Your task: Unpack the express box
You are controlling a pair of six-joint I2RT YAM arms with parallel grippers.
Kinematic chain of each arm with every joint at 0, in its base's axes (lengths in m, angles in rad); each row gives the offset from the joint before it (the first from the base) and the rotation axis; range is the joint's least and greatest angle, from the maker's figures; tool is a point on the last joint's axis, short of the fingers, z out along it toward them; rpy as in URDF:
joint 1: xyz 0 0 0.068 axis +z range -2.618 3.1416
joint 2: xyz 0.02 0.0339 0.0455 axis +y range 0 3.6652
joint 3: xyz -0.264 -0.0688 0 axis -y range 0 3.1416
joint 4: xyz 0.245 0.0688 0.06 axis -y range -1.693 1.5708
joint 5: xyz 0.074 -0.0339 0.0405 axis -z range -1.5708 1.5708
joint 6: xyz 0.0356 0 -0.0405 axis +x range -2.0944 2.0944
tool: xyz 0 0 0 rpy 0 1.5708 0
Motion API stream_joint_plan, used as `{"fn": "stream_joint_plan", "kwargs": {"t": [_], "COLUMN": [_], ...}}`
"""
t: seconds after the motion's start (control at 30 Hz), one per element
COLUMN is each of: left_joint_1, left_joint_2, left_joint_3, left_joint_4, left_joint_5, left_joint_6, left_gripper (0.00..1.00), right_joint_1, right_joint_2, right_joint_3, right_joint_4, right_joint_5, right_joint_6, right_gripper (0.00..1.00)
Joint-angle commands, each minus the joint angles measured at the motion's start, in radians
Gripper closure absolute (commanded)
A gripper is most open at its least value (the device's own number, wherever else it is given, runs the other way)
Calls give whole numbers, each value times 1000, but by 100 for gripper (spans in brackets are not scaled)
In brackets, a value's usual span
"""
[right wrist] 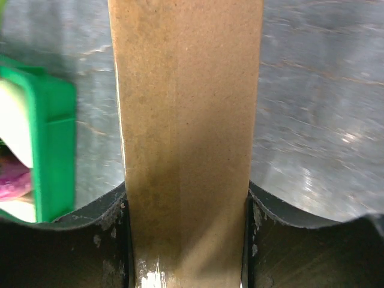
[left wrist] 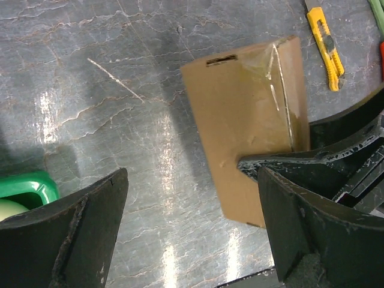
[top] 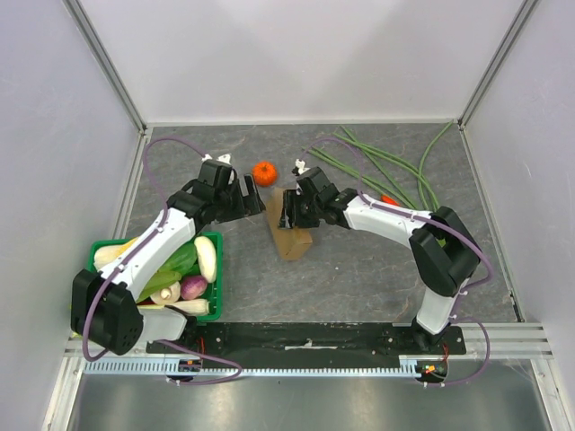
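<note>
The right gripper (right wrist: 187, 240) is clamped on the cardboard box (right wrist: 187, 120), one finger pressed against each long side. The box is in the middle of the table (top: 359, 260), under the right gripper, with its near end sticking out toward the arm bases. Whether it rests on the table or is lifted slightly cannot be told.

The left gripper (left wrist: 192, 225) hangs just left of the box, fingers spread wide and holding nothing. Its camera shows the brown top of the box with clear tape (left wrist: 273, 78) along one seam.

A yellow utility knife (left wrist: 327, 45) lies on the table just past the box. A small pumpkin (top: 264, 172) sits just beyond the two grippers. Long green beans (top: 386, 166) lie at the far right. A green crate (top: 216, 283) of vegetables stands at the near left, under the left arm.
</note>
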Motion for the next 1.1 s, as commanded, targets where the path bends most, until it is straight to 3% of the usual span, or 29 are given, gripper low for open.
{"fn": "stream_joint_plan", "kwargs": {"t": [0.0,0.17,0.3,0.53,0.83,1.07], "left_joint_1": [6,6,6,9,16,19], "left_joint_2": [-42,-61,-70,-99,-150,-148], "left_joint_3": [-15,-28,-20,12,17,3], "left_joint_4": [-9,-20,-32,-52,-18,31], "left_joint_5": [-25,-34,-36,-97,-146,-96], "left_joint_6": [32,32,40,80,107,106], "left_gripper": [6,6,4,0,0,5], "right_joint_1": [-6,-17,-24,-113,-119,-119], "right_joint_2": [39,105,132,48,-75,-79], "right_joint_3": [-31,-63,-68,-92,-42,-26], "right_joint_4": [217,341,343,254,53,28], "right_joint_5": [-179,-254,-228,-147,67,94], "right_joint_6": [91,140,91,1,-165,-200], "right_gripper": [42,37,20,3,2,3]}}
